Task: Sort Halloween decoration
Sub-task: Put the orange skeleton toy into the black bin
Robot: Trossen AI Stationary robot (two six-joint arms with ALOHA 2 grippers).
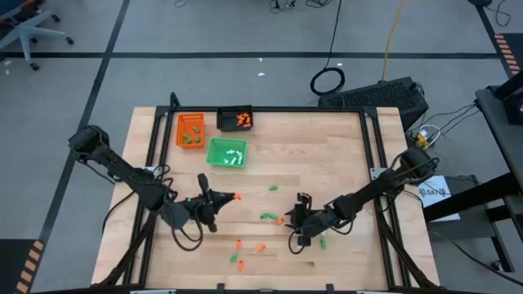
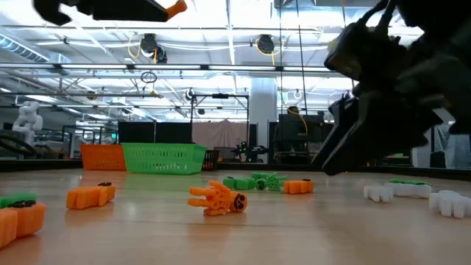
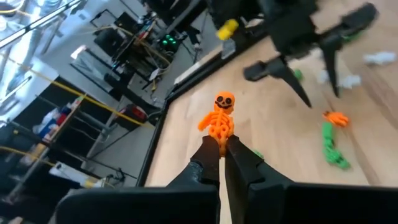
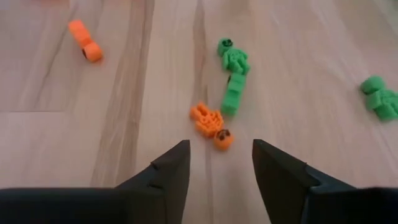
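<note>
Right wrist view first: my right tool [image 4: 216,163] hangs low over the tabletop [image 4: 124,124] with its two dark fingers spread wide and nothing between them. Just past the tips, in the lower centre of the frame, lies an orange skeleton [image 4: 210,126], head toward me, lined up with the gap though nearer the left-hand finger. To do this well, I judge I should shift a touch so the figure sits dead centre, come straight down, and close across its narrow body, not the round head, which may slip. Touching it on the far side, up toward the frame's upper centre, is a green skeleton [image 4: 233,74]; I want my fingers clear of it so I lift one piece only. Farther off, an orange piece [image 4: 86,40] sits at upper left and a green piece [image 4: 380,96] at the right edge.

My left tool [image 3: 222,160] is clamped tight on an orange skeleton figure [image 3: 218,118], gripped by its legs and held upright in the air. In the high view that tool shows at lower left of centre, well apart from the trays. Farthest away, toward the upper left of the tabletop, wait the green tray [image 1: 226,153], the orange tray [image 1: 189,130] and the black tray [image 1: 234,119]; orange ought to go with orange.
</note>
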